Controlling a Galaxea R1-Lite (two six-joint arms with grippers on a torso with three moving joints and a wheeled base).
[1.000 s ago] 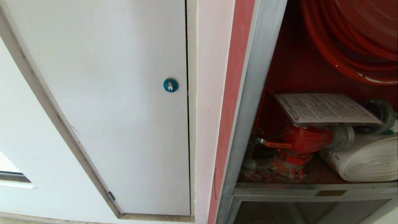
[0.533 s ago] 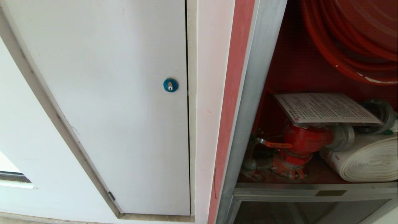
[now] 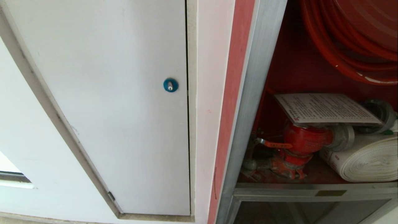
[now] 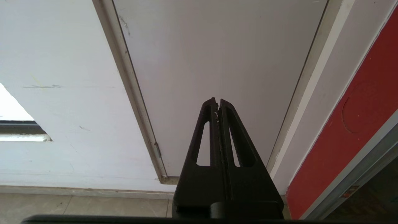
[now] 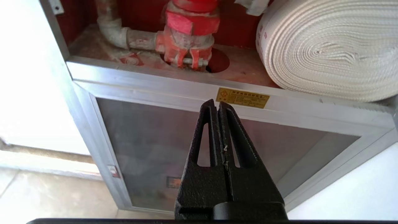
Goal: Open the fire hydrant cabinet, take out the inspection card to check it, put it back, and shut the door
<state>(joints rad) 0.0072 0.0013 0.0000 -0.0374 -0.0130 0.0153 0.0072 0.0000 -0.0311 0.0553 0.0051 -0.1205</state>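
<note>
The fire hydrant cabinet (image 3: 255, 102) stands open at the right of the head view, its red interior showing. The inspection card (image 3: 326, 108) lies flat on top of the red valve (image 3: 306, 140), beside the white rolled hose (image 3: 367, 158) and under the red hose reel (image 3: 351, 40). The door is out of view. Neither arm shows in the head view. My right gripper (image 5: 217, 103) is shut and empty, low in front of the cabinet's sill (image 5: 174, 85), below the valve (image 5: 189, 28) and hose (image 5: 329, 46). My left gripper (image 4: 217, 101) is shut and empty, facing the white panel (image 4: 217, 56).
A plain white panel (image 3: 118, 102) with a blue round lock (image 3: 170, 85) fills the wall left of the cabinet. A small brass plate (image 5: 242, 97) sits on the sill. Below the sill is a smaller glass panel (image 5: 149, 149). Tiled floor (image 4: 77, 207) lies underneath.
</note>
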